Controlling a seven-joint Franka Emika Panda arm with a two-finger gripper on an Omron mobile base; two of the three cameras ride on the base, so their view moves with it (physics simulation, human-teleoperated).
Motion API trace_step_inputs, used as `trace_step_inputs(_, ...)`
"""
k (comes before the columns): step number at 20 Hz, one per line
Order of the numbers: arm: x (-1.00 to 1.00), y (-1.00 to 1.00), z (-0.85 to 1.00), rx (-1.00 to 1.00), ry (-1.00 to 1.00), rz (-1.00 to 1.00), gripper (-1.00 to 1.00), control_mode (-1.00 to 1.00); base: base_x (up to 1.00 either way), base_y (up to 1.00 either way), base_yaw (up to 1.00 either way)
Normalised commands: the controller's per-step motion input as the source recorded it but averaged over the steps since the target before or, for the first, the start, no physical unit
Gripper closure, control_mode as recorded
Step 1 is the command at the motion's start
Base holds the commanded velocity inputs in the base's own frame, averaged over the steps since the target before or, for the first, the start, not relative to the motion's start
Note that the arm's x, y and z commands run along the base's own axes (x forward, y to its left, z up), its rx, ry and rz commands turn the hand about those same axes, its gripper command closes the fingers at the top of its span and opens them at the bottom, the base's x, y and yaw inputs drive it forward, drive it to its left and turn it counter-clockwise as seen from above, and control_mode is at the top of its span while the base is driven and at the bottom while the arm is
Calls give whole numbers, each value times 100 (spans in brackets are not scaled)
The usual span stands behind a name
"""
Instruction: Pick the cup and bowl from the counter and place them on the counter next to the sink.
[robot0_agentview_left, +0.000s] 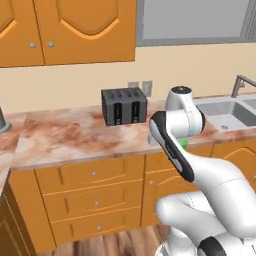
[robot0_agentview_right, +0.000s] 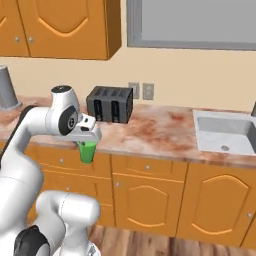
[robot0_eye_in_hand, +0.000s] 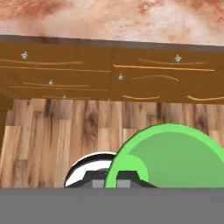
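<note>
The gripper (robot0_agentview_right: 88, 141) hangs in front of the orange cabinet fronts, just off the front edge of the surface (robot0_agentview_right: 150, 131), with a green cup (robot0_agentview_right: 87, 151) held upright beneath it. The jaws appear closed on the cup's rim, though the hand hides the contact. In the hand view the cup (robot0_eye_in_hand: 175, 157) sits over the wooden floor (robot0_eye_in_hand: 52, 131). A black toaster (robot0_agentview_right: 110, 104) stands on the surface by the wall. The sink (robot0_agentview_right: 227, 132) lies well apart, to the right.
</note>
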Motion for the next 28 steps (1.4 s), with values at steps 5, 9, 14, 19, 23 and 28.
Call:
trace_step_inputs(5, 0, 0, 0, 0, 0, 0, 100, 100, 100, -89, 11)
trace_step_inputs(9, 0, 0, 0, 0, 0, 0, 100, 100, 100, -68, 8)
trace_step_inputs(14, 0, 0, 0, 0, 0, 0, 100, 100, 100, -38, 0)
trace_step_inputs(19, 0, 0, 0, 0, 0, 0, 100, 100, 49, -22, 0)
trace_step_inputs(23, 0, 0, 0, 0, 0, 0, 100, 100, 0, 0, 0)
trace_step_inputs(28, 0, 0, 0, 0, 0, 0, 100, 100, 0, 0, 0)
